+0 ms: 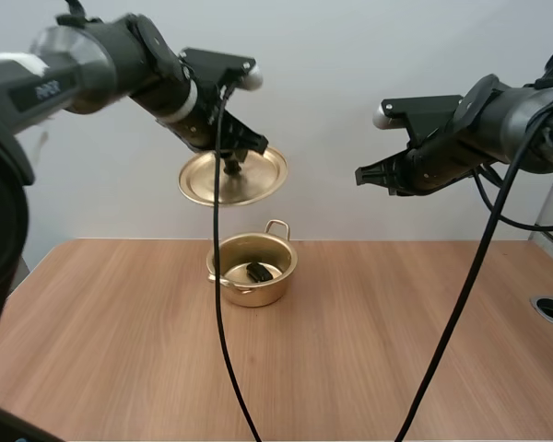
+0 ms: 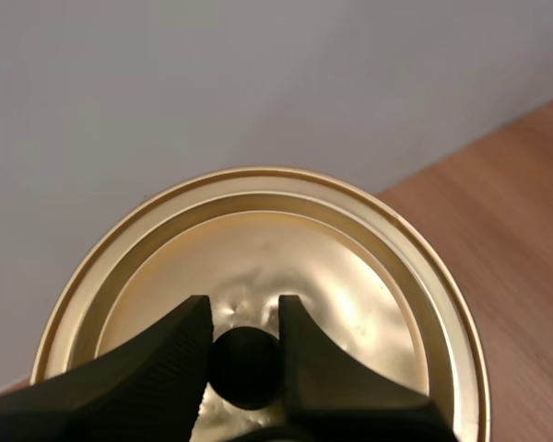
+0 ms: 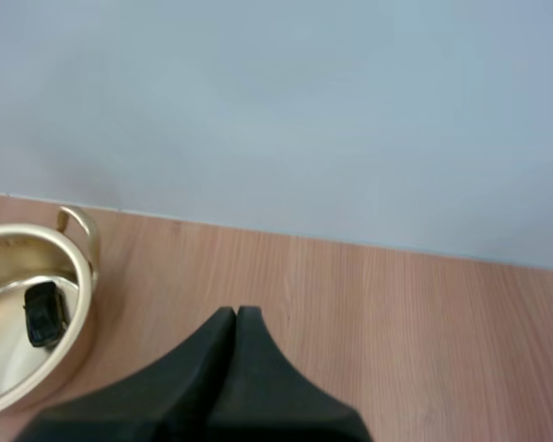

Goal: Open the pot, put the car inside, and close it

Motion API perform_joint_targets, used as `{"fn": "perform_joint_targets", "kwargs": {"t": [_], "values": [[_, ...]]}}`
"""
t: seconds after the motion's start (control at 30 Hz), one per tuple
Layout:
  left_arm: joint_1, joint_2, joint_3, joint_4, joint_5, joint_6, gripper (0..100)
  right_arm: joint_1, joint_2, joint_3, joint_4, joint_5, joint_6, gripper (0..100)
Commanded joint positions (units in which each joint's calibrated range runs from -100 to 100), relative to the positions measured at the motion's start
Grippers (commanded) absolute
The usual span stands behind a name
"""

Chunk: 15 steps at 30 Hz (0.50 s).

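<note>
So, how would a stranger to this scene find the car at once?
On the wooden table stands one open gold pot, under the lid that the left end effector holds up. The car lies on the pot's bottom: small and black, the only dark thing inside.

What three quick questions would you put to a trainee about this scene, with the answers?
1. True or false: the car lies inside the pot.
2. What does the left end effector hold? A: the lid, by its knob. B: a handle of the pot. C: nothing.
3. Fill in: the fingers of the right end effector are ___ (open or shut).

Key: 1 true; 2 A; 3 shut.
</note>
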State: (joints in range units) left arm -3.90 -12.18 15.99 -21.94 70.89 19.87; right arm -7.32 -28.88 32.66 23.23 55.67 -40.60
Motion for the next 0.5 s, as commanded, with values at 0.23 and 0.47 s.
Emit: {"fn": "perform_joint_targets", "kwargs": {"t": [0.23,0.47], "values": [[-0.66,7.65,5.41,0.26,-4.99,1.86,0,-0.03,-4.0,0.07,-0.7,3.01,0.07,0],[-0.66,11.4,7.74,-0.55,-10.05,3.32,0,-0.03,-4.0,0.07,-0.74,4.13,0.07,0]]}}
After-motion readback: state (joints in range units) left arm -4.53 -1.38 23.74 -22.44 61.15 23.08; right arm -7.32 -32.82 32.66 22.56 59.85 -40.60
